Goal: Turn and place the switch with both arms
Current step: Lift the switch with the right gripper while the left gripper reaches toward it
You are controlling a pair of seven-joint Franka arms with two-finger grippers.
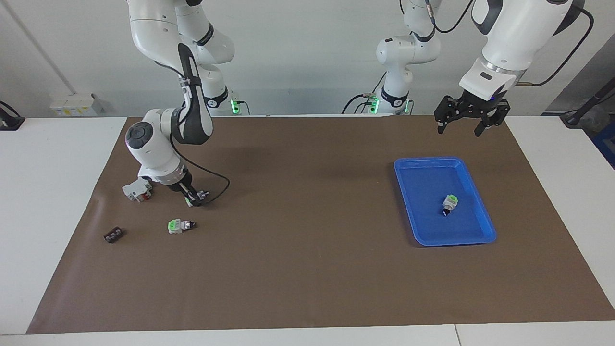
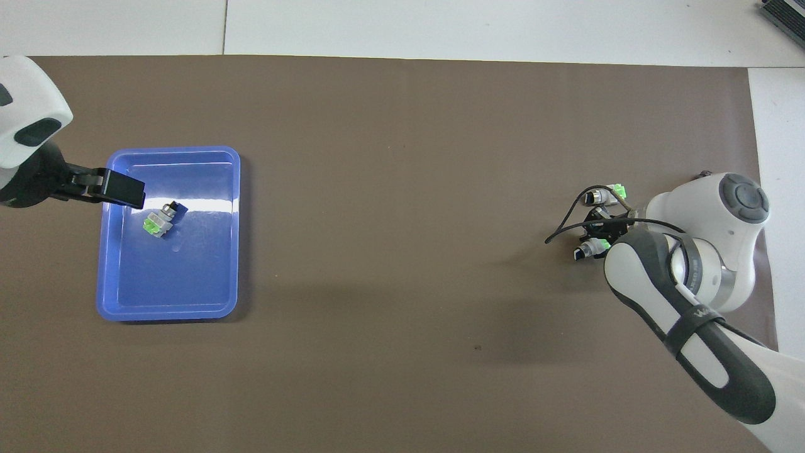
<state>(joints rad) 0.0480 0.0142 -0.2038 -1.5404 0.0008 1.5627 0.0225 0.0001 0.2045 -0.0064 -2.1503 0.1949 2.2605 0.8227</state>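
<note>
Facing view first: right gripper [image 1: 194, 198] is low at its own end of the tabletop [image 1: 307, 269], clamped on a switch [image 1: 202, 195] whose dark knob end pokes out past the fingers. Another loose switch [image 1: 178, 225] lies just below it on the brown mat, apart from the gripper. A white block with a red part [image 1: 137, 191] sits right beside the wrist, and a small black strip [image 1: 113, 235] lies off to the side. Left gripper [image 1: 465, 119] hangs up in the air with fingers spread, nothing in them, near the blue tray [image 1: 480, 211], which has a third switch [image 1: 449, 203] in it.

Overhead view: the right gripper [image 2: 602, 231] is mostly hidden by its own arm, but the held switch [image 2: 590, 248] shows green here. The left gripper [image 2: 119, 190] covers the tray's [image 2: 166, 308] edge, beside that switch [image 2: 158, 220].
</note>
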